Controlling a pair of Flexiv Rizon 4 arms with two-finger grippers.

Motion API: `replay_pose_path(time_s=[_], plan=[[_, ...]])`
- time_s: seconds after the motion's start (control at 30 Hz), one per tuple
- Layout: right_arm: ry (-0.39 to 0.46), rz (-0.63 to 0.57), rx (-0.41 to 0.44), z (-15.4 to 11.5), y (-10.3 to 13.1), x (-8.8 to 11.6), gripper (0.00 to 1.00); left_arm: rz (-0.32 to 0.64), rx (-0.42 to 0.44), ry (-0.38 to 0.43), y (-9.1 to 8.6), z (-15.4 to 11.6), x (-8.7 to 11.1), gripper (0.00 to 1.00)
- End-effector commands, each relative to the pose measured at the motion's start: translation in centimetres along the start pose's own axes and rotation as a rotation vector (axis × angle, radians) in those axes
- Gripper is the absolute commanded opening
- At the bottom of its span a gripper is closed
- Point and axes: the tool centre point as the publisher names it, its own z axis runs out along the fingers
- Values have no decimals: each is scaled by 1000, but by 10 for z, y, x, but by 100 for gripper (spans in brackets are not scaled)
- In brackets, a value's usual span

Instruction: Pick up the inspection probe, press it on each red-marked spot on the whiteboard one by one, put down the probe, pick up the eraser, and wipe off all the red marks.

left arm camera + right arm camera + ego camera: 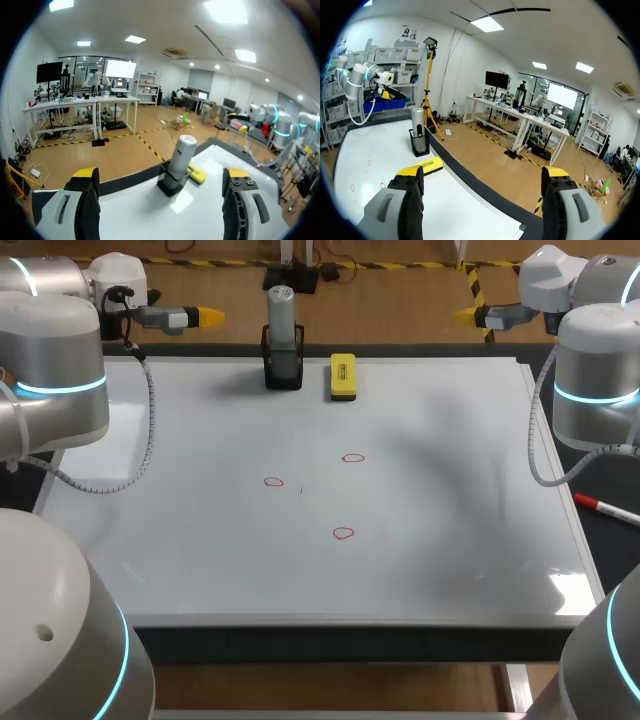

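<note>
Nothing of the task looks begun. The grey cylindrical inspection probe [282, 315] stands upright in its black holder [283, 368] at the far edge of the flat white whiteboard [180, 540]. The yellow block eraser [342, 376] lies just beside the holder, and all three red circle marks [343, 533] sit unwiped near the board's middle. By my judgement, picking up the probe, the presses, the swap and the wiping are all left to do. The left gripper [205, 315] hangs in the air toward the board's far left, well apart from the probe, and the right gripper [465, 313] toward its far right. Each wrist view shows its yellow-tipped fingers [86, 176] spread wide, released, holding and touching nothing.
</note>
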Motion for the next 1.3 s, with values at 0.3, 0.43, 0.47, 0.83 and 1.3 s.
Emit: replay_pose_path(time_s=[0.3,0.43,0.47,0.83,1.3], plan=[[1,0,1,0,0,0,100,0,0,0,0,0,0,100],[1,0,1,0,0,0,100,0,0,0,0,0,0,100],[1,0,1,0,0,0,100,0,0,0,0,0,0,100],[1,0,1,0,0,0,100,54,64,155,1,5,-6,100],[1,0,1,0,0,0,100,137,163,531,-2,29,2,100]])
